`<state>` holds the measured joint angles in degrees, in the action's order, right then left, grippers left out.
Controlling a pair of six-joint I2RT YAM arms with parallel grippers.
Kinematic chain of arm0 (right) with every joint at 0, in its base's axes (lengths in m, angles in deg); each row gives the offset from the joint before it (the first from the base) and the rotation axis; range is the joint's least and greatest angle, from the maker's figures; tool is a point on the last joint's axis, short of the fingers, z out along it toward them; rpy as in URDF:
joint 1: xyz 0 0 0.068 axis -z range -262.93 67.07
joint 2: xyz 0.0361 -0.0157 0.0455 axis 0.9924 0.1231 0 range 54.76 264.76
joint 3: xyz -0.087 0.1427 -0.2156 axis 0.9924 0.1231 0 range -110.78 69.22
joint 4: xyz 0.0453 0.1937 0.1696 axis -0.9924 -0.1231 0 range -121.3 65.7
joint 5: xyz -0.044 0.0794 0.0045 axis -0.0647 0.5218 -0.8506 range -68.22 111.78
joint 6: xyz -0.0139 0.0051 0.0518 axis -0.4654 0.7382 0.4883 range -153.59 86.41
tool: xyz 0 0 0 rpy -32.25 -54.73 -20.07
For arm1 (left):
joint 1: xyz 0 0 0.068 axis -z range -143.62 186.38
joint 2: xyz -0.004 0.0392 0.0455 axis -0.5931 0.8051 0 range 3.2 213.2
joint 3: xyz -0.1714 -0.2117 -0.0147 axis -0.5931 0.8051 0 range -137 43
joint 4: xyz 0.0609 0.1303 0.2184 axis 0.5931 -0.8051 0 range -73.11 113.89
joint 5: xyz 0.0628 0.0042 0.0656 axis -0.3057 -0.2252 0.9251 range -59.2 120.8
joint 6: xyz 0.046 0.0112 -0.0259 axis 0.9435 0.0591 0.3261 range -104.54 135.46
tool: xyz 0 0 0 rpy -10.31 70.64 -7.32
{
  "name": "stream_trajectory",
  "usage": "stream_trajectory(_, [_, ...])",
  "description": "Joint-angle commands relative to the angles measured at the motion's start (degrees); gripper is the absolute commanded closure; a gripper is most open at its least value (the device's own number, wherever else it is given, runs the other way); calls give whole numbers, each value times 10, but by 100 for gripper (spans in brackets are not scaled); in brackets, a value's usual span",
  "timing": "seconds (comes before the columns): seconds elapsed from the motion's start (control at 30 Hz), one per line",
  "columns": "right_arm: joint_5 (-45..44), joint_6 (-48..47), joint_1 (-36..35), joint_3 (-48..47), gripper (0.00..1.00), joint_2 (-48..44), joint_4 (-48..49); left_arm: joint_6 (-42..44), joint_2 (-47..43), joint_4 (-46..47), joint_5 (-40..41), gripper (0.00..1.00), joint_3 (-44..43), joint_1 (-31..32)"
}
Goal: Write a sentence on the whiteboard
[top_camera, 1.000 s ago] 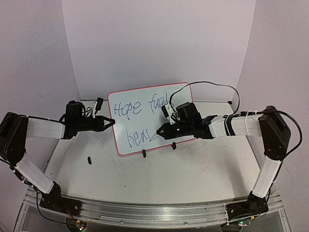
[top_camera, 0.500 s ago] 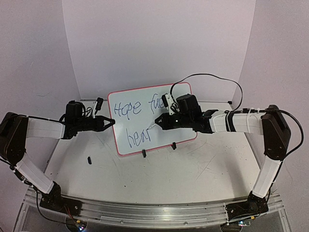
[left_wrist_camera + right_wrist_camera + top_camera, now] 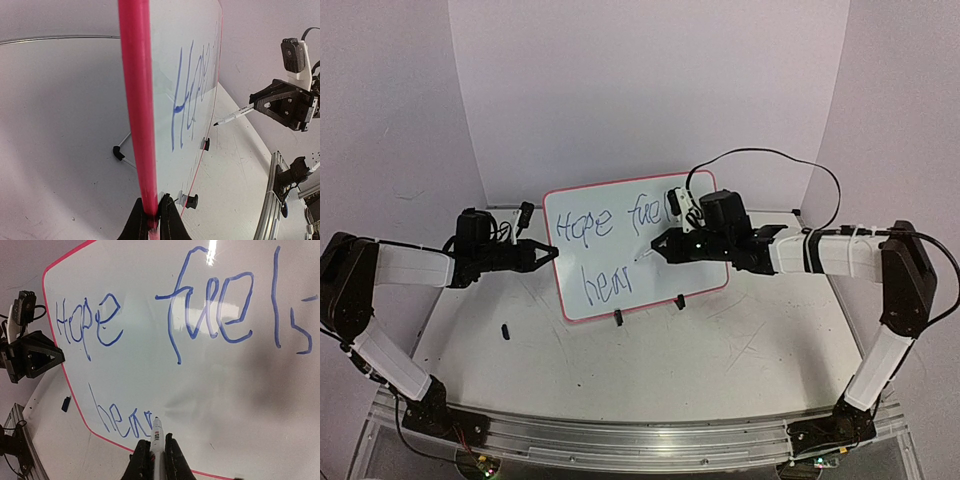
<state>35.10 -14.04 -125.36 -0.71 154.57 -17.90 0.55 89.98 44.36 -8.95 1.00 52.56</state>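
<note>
The right tool (image 3: 660, 243) has drawn back gripping the marker (image 3: 157, 432); the left tool (image 3: 552, 252) pinches the whiteboard (image 3: 620, 255) on the scratched table (image 3: 650, 365).

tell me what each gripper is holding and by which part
The left gripper pinches the whiteboard by its red left edge; the right gripper holds a marker by its barrel, tip toward the board.

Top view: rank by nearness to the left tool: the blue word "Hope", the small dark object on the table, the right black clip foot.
1. Blue handwritten word "Hope", just right of the left tool.
2. Small dark object, on the table nearer the bases.
3. Right black clip foot, under the lower edge of the red-rimmed whiteboard.
</note>
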Motion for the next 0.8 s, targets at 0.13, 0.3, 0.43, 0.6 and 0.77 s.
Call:
stream_trajectory(0.13, [-7,-15,10,-50,100,37,13,36,17,-14,80,100,-20,2])
stream_trajectory(0.3, [1,-11,10,-46,100,44,12,37,17,-14,81,100,-21,2])
stream_trajectory(0.43, [7,-8,9,-23,100,38,11,37,18,-14,80,100,-22,2])
stream_trajectory(0.6, [5,-5,9,3,100,26,11,38,17,-14,81,100,-22,2])
stream_trajectory(0.77, [8,1,3,32,100,19,11,38,17,-14,82,100,-22,2])
